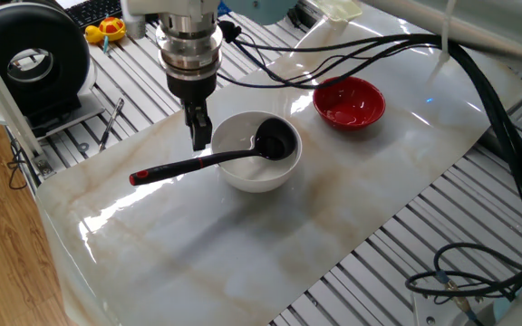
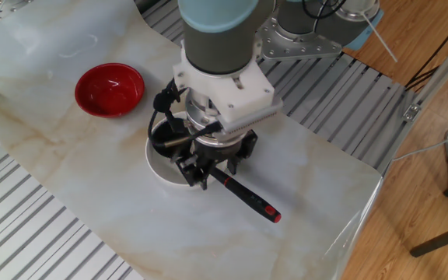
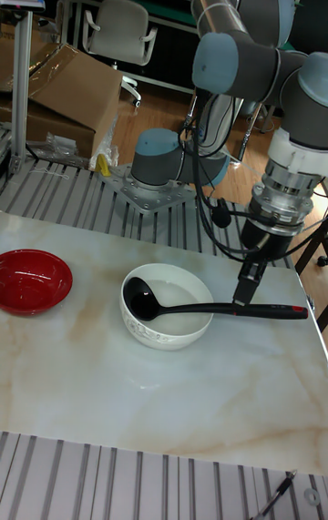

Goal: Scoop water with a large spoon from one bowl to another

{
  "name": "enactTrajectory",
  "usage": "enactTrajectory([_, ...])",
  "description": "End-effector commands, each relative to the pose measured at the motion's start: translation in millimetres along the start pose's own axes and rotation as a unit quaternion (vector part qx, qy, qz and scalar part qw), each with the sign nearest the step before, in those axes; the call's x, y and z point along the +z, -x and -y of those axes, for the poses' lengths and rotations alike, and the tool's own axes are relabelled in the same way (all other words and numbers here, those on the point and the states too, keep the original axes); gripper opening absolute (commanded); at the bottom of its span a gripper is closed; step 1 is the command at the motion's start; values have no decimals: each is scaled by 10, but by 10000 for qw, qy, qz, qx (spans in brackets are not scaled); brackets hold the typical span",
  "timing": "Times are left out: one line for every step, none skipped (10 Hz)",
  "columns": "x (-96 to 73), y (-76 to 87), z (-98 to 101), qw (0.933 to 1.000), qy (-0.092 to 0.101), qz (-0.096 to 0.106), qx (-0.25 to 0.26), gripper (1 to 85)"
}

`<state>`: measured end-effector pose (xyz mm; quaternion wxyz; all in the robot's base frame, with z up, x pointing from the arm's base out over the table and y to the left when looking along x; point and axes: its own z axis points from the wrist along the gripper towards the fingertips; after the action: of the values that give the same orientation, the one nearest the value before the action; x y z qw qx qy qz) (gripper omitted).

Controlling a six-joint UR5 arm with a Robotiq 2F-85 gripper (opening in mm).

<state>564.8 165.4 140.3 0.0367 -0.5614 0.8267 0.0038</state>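
The hand (image 3: 249, 287) is being lined up, empty, spread unclear, right above the large spoon (image 3: 196, 308) handle, so lowering and pinching is probably needed next.

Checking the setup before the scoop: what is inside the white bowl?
The white bowl holds the black scoop of the large spoon, whose handle lies across the rim. Water cannot be made out, and the scoop covers the bowl's bottom beneath it.
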Motion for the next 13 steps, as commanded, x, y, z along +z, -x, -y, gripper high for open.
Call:
enactTrajectory([89, 125, -40, 9998, -81, 127, -109, 567])
enactTrajectory([186, 127, -31, 9995, -194, 176, -161, 563])
enactTrajectory([273, 106, -17, 9992, -290, 161, -203, 563])
enactTrajectory([280, 126, -48, 9993, -255, 232, -158, 563])
enactTrajectory([281, 139, -79, 9993, -196, 258, -162, 557])
enactTrajectory([282, 148, -155, 9993, -52, 276, -236, 557])
enactTrajectory([282, 145, -184, 9993, 3, 272, -267, 557])
enactTrajectory([283, 133, -180, 9993, -5, 250, -291, 557])
enactTrajectory([283, 133, -180, 9992, -6, 250, -299, 557])
enactTrajectory([282, 141, -204, 9991, 40, 266, -313, 557])
enactTrajectory([281, 152, -230, 9991, 90, 289, -289, 557])
enactTrajectory([281, 151, -234, 9992, 98, 286, -274, 557])
enactTrajectory([279, 176, -247, 9991, 115, 329, -233, 557])
